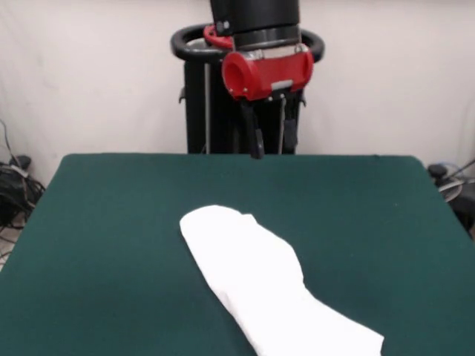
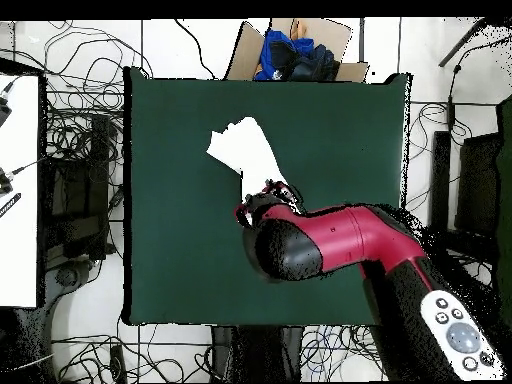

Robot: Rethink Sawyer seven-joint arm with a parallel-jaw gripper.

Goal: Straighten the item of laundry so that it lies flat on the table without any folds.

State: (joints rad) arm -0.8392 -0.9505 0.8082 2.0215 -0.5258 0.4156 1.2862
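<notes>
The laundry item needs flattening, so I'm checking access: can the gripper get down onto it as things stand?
Probably yes. The gripper hangs above the table, and the bunched white laundry item lies uncovered on the green top with nothing between them. In the overhead view the arm already overlaps one end of it.

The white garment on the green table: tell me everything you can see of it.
The white cloth garment is soft-looking fabric, bunched into a long, narrow, rumpled strip instead of spread flat. Only plain white shows; no print, sleeve or collar can be made out. In the front view it runs diagonally, from a rounded end near the middle of the dark green table to the picture's bottom edge. It rests on the tabletop alone. The red and black gripper hangs above, apart from it.
</notes>
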